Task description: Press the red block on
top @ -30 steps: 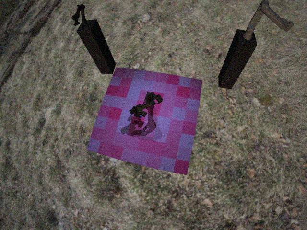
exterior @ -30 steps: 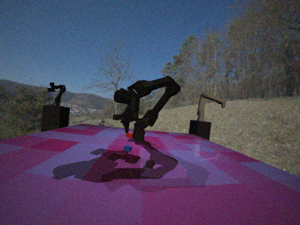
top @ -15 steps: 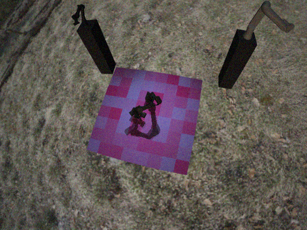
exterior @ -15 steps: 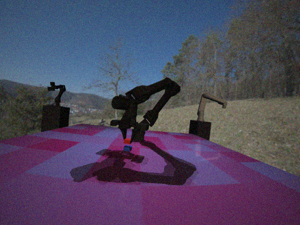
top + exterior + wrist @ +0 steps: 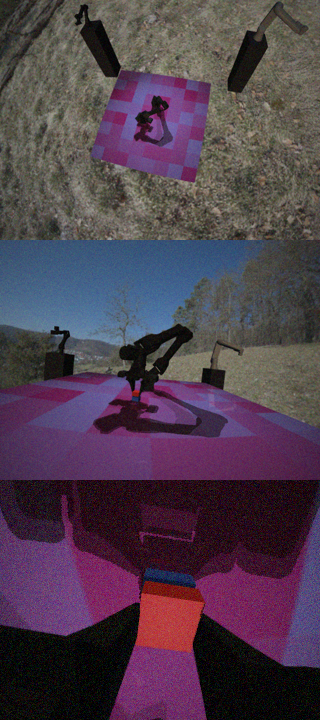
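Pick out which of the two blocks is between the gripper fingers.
The red block, the upper one; the blue block sits directly below it, outside the fingers' grip.

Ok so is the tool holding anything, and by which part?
Yes, the tool has the red block, gripped by two opposite sides.
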